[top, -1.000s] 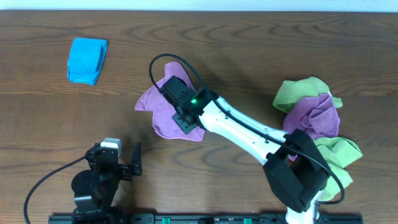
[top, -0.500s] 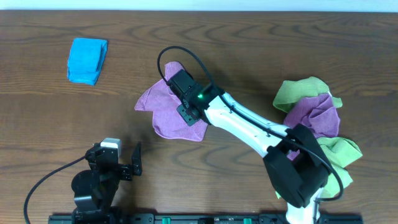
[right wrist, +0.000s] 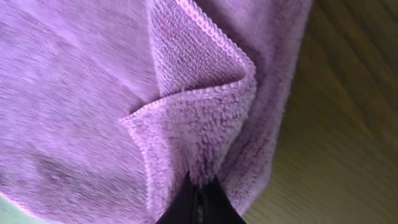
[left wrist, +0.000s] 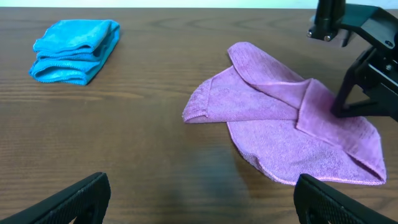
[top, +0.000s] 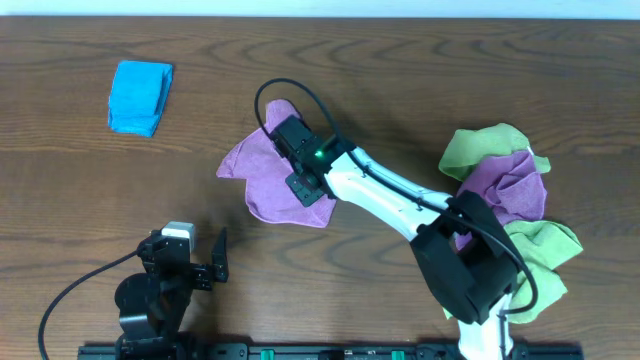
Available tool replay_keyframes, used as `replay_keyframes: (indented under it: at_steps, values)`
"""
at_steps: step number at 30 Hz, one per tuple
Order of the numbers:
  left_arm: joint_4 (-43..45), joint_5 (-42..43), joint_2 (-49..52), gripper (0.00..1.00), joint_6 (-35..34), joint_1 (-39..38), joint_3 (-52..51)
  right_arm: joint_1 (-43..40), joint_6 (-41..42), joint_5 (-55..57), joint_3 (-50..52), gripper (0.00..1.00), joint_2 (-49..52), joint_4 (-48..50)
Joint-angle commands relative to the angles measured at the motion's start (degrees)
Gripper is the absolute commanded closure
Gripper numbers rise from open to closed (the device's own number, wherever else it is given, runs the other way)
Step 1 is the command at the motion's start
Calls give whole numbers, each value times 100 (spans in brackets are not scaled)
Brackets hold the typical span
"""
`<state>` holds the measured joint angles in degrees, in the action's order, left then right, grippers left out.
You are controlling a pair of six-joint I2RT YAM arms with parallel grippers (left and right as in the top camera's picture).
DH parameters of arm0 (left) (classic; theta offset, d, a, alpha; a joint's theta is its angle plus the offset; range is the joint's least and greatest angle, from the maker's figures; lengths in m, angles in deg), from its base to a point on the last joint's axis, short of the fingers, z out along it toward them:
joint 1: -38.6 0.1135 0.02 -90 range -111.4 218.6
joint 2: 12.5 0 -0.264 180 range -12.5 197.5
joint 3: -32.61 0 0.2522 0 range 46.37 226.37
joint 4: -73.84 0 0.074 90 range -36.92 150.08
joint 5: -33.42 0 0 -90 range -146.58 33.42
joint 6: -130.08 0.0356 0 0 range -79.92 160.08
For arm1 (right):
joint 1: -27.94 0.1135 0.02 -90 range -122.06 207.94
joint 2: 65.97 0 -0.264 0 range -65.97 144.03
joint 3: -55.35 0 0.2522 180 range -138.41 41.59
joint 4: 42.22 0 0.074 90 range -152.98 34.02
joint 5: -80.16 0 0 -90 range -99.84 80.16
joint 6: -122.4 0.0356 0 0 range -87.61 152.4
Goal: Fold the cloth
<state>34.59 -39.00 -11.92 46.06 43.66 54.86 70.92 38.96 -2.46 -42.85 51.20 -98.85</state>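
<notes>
Overhead, the right gripper (top: 307, 188) sat low on the purple cloth (top: 255, 165), which lay crumpled on the table (top: 420, 80) with most of its area spreading out to the gripper's left and one corner poking up beyond it. In the right wrist view the two fingertips (right wrist: 199, 198) were pressed together with no gap showing, pinching a raised fold of the cloth (right wrist: 186, 112), whose stitched edge ran away from the tips. The left wrist view showed the same gripper (left wrist: 348, 106) planted on the cloth's (left wrist: 267, 112) right side, beside a flap folded over the middle. The left gripper (top: 212, 265) hung near the table's front edge, well apart from the cloth, its fingers spread wide around nothing (left wrist: 202, 182). A folded blue cloth (top: 140, 97) lay far to the left of the right gripper and well clear of it. A pile (top: 505, 200) of green and purple cloths sat to its right, beside the arm's base.
</notes>
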Motion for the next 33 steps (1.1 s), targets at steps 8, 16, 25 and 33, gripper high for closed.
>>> replay_keyframes:
  at_steps: [8,16,25,33]
  values:
    - [-22,-2,-33,4,-22,-22,-111,-883,1604,1010,44,99,9,-1154]
    - [-22,-2,-33,5,-22,-22,-111,-1622,3528,1510,44,24,-144,-2468]
    - [-22,-2,-33,5,-22,-22,-111,-1687,3329,1469,2,1,-1054,-2824]
    - [-22,-2,-33,5,-22,-22,-111,-1670,2712,1290,2,1,-3499,-3161]
